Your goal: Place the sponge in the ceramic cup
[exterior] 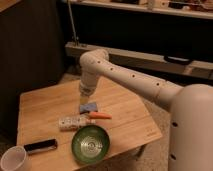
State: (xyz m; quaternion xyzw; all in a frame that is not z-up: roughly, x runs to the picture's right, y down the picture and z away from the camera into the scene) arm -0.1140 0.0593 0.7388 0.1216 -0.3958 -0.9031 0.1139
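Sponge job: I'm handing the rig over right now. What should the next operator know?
Gripper: shut, above the sponge at mid-table; cannot tell if it touches.
Sponge: lying flat on the table, next to the carrot and power strip.
Cup: upright at the lower left of the view, by the table's near corner, well away from the sponge.
Done: nothing, the sponge is not in the cup.
Left: grasp the sponge, carry it to the cup, release.
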